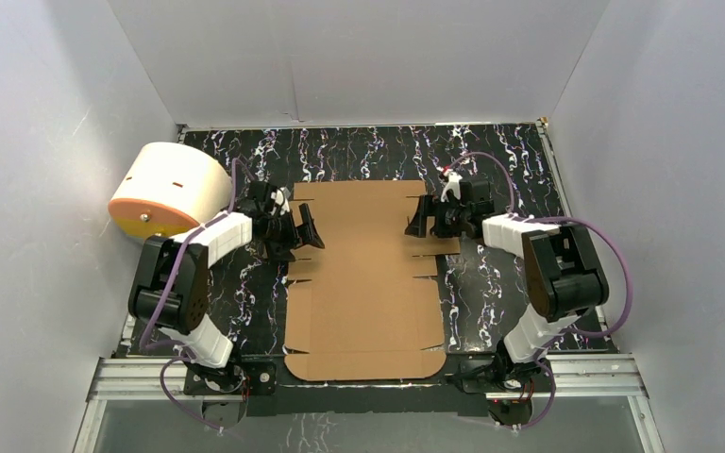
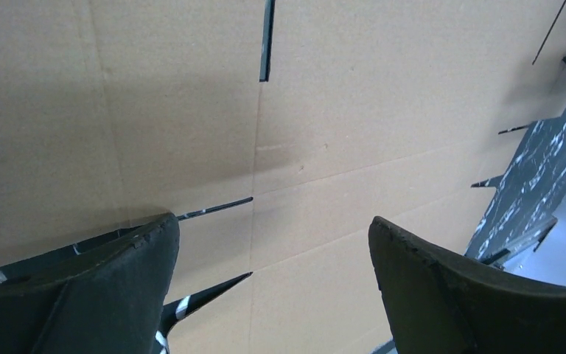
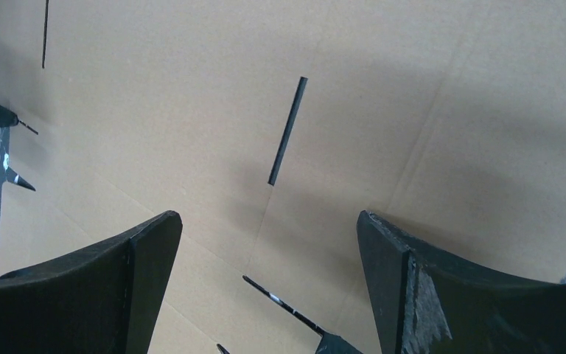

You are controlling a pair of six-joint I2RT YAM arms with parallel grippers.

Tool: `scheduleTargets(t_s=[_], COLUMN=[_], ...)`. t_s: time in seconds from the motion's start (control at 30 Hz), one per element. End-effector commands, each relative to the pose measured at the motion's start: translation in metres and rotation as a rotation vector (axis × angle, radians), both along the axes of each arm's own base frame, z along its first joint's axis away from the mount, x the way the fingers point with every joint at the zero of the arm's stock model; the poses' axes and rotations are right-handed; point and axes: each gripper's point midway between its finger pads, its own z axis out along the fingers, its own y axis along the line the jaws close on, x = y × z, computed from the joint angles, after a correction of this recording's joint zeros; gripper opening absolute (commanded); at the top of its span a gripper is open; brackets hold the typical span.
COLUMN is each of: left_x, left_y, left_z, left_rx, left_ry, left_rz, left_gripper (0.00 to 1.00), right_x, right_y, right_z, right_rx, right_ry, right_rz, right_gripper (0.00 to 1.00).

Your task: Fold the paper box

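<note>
The paper box (image 1: 366, 283) is a flat brown die-cut cardboard sheet lying unfolded on the black marbled table, with flaps, slits and tabs along both sides. My left gripper (image 1: 304, 229) hovers open at the sheet's upper left edge, fingers pointing inward. Over the upper right edge, my right gripper (image 1: 419, 217) is open too. In the left wrist view the paper box (image 2: 324, 147) fills the frame beneath my left gripper (image 2: 274, 247), nothing between the fingers. The right wrist view shows the paper box (image 3: 191, 110) and a slit under my right gripper (image 3: 269, 247), which holds nothing.
A cream-white cylinder with an orange face (image 1: 170, 189) lies at the back left, close behind the left arm. White walls enclose the table (image 1: 500, 160) on three sides. A metal rail (image 1: 614, 377) runs along the near edge by the arm bases.
</note>
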Motion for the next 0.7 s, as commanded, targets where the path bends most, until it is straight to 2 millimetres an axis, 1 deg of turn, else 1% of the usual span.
scheduleTargets(t_s=[0.0,0.07,0.13,0.2,0.23,0.33,0.43,0.57,0.67], left_x=[-0.039,-0.051,-0.058,-0.054,-0.048,-0.023,0.013,0.064,0.098], left_y=[-0.006,-0.011,-0.011,-0.005,-0.002,0.011,0.027,0.026,0.023], left_z=[0.009,0.016,0.02,0.032,0.039,0.058,0.069,0.077,0.074], left_rx=[-0.063,-0.099,-0.112,-0.087,-0.064,-0.014,0.023,0.0,-0.027], left_ry=[0.061,0.053,0.045,-0.01,-0.044,-0.133,-0.192,-0.237,-0.234], left_rz=[-0.004,-0.012,-0.01,0.002,0.008,0.04,0.094,0.119,0.137], left_gripper=[0.97,0.97,0.97,0.98,0.98,0.98,0.98,0.98,0.96], right_x=[-0.021,-0.026,-0.028,-0.026,-0.024,-0.013,0.003,0.028,0.046], right_y=[-0.009,-0.011,-0.011,-0.009,-0.007,-0.002,0.003,0.012,0.021], right_z=[0.002,0.004,0.01,0.022,0.031,0.052,0.066,0.076,0.081], right_rx=[-0.029,-0.033,-0.028,-0.012,0.0,0.02,0.036,0.06,0.074], right_ry=[0.025,0.026,0.013,-0.02,-0.047,-0.118,-0.168,-0.213,-0.239], right_rz=[-0.017,-0.019,-0.015,-0.007,0.004,0.021,0.034,0.039,0.043], right_gripper=[0.99,0.98,0.99,0.99,0.99,0.99,0.98,0.99,0.99])
